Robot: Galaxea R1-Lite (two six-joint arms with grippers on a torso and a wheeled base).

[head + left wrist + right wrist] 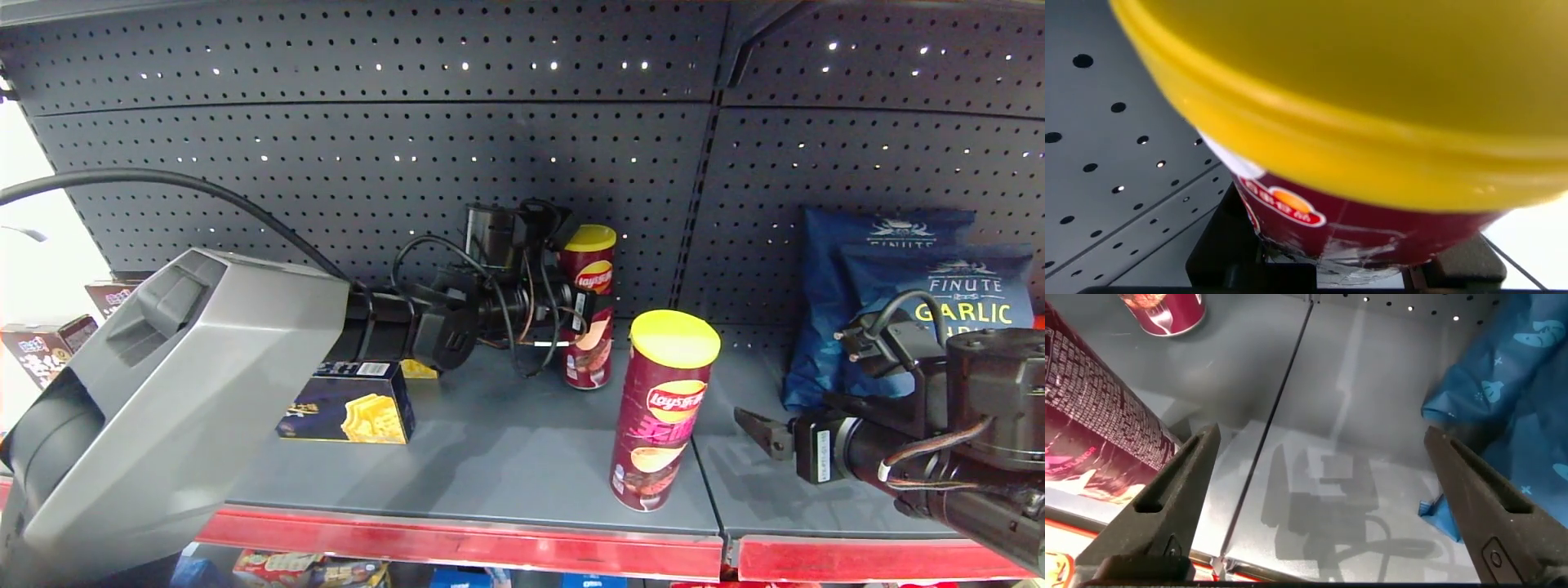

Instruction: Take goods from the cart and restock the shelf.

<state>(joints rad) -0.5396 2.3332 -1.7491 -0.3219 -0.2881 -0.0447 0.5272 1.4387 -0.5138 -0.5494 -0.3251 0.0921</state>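
Snack boxes [45, 343]: far left edge of the head view; dark brown cartons, partly hidden behind the left arm.
Blue box [351, 404]: left of centre; lies flat on the shelf [506, 465], its rear part under the left arm.
Left tool [581, 314]: centre of the frame; closed on the rear can at mid-height, one finger on each side. In the left wrist view, the black pads [1221, 257] sit against the can's red wall below the yellow lid.
Rear can [589, 273]: centre of the frame; upright, yellow lid on top, base on the shelf, close to the pegboard back panel [367, 147].
Front can [663, 408]: right of centre; upright, yellow lid on top, near the shelf's red front edge, apart from both tools.
Right tool [755, 429]: lower right; fingers spread wide, holding nothing. It hangs low over the shelf, between the front can and the blue bags.
Blue bags [898, 294]: right side; two overlapping bags, standing against the back panel.
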